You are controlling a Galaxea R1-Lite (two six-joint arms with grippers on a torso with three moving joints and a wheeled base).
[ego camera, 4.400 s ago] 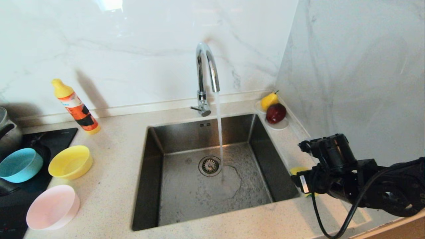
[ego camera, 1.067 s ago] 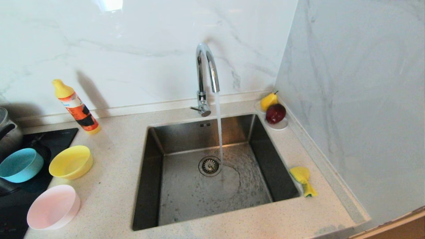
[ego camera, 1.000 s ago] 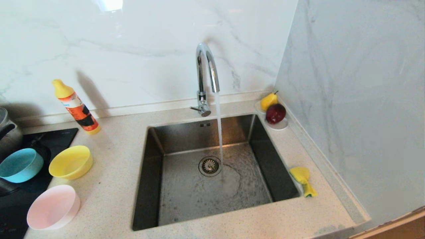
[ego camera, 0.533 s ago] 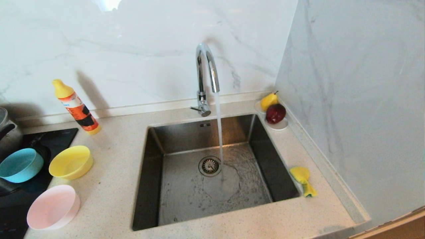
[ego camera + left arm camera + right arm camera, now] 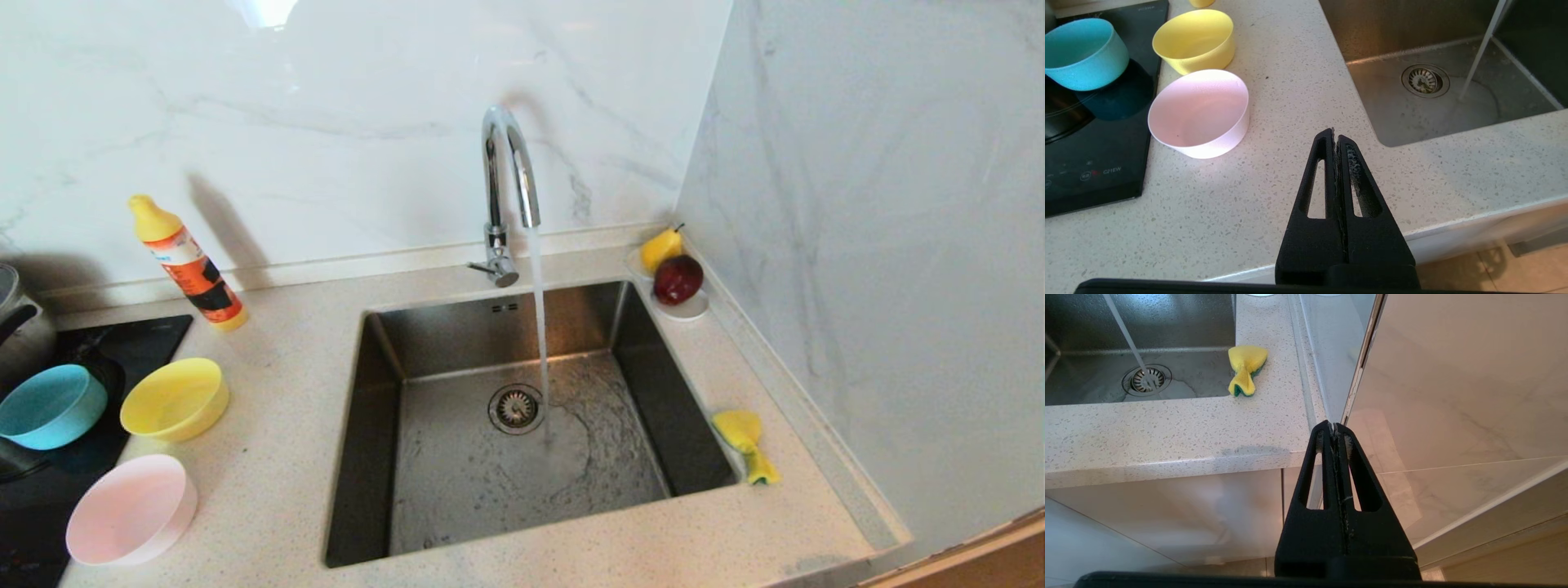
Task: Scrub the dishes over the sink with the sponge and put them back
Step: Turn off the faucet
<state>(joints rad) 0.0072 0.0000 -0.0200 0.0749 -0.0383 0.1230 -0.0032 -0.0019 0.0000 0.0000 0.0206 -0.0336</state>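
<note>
Three bowls stand left of the sink (image 5: pixel 384 327): a light blue bowl (image 5: pixel 51 406) on the black cooktop, a yellow bowl (image 5: pixel 174 399) and a pale pink bowl (image 5: pixel 131 510) on the counter. The yellow sponge (image 5: pixel 744 445), pinched in the middle, lies on the counter right of the sink (image 5: pixel 1081 339). Neither arm shows in the head view. My left gripper (image 5: pixel 1335 135) is shut and empty, hanging over the counter's front edge near the pink bowl (image 5: pixel 1199 112). My right gripper (image 5: pixel 1332 426) is shut and empty, off the counter's front right corner, short of the sponge (image 5: pixel 1245 367).
Water runs from the chrome tap (image 5: pixel 506 180) onto the sink floor beside the drain (image 5: pixel 516 407). An orange detergent bottle (image 5: pixel 186 263) stands at the back left. A saucer with a pear and a red apple (image 5: pixel 676 278) sits in the back right corner. A wall (image 5: pixel 882 245) closes the right side.
About four seconds ago my right arm reached over the counter at the sponge; it has since withdrawn out of the head view. Over the last second only the running water shifts.
</note>
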